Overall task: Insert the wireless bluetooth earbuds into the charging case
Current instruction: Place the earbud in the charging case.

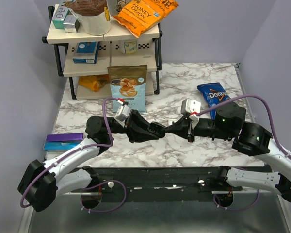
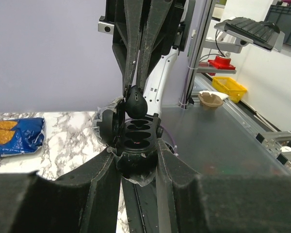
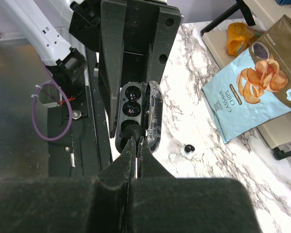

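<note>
The black oval charging case (image 2: 136, 141) is open, lid (image 2: 106, 127) to the left, and my left gripper (image 2: 136, 156) is shut on its base. In the top view the left gripper (image 1: 156, 130) meets my right gripper (image 1: 173, 130) above the table's middle. The right gripper (image 3: 137, 143) is shut on one black earbud (image 3: 132, 130), held at a socket of the case (image 3: 130, 104). The same earbud (image 2: 135, 104) shows between the right fingers above the case in the left wrist view. The second earbud (image 3: 188, 148) lies on the marble beside the case.
A cassava chips bag (image 1: 128, 87) leans on a shelf rack (image 1: 106, 46) at the back left. A blue Doritos bag (image 1: 212, 94) lies at the back right. A purple and blue box (image 1: 63, 141) sits at the left table edge.
</note>
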